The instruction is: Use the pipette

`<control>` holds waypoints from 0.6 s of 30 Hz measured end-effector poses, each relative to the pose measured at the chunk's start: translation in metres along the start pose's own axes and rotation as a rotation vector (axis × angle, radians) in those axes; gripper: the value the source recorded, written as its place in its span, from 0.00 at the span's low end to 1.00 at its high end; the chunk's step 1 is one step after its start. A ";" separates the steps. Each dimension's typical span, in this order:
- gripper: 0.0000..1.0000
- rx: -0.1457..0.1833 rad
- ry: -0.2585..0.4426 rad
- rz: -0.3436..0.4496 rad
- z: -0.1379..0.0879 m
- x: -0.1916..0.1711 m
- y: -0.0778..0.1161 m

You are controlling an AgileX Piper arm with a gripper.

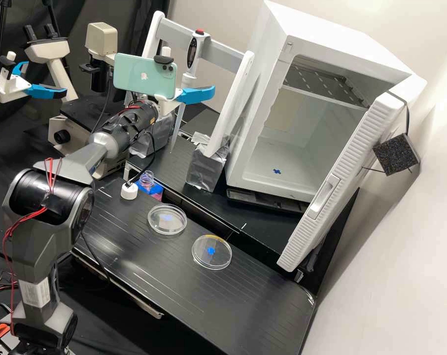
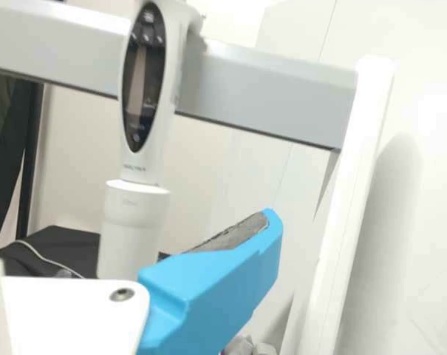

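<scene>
In the high view my gripper (image 1: 196,95) is beside the lower body of the pipette (image 1: 192,55), which hangs upright from a grey crossbar; its narrow end points down. In the wrist view the gripper (image 2: 208,288) has one blue finger off to one side of the pipette (image 2: 136,211), with space between them, so it looks open. The other finger is hidden. Two round clear dishes, one (image 1: 167,220) with a pale blue mark beneath, the other (image 1: 212,252) with a blue spot, rest on the bench. A small clear vessel (image 1: 146,180) stands near the bench's back edge.
The crossbar (image 1: 225,54) joins two white uprights, the nearer one (image 1: 233,98) in a foil-wrapped base. A white open-doored cabinet (image 1: 262,113) stands beside it. A white cap (image 1: 129,191) is by the vessel. Behind the arm are a microscope and a second gripper.
</scene>
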 end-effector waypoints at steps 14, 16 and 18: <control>0.00 0.038 -0.026 -0.001 0.009 0.009 0.008; 0.00 0.042 -0.026 0.000 0.009 0.009 0.008; 0.00 0.044 -0.026 -0.001 0.009 0.009 0.008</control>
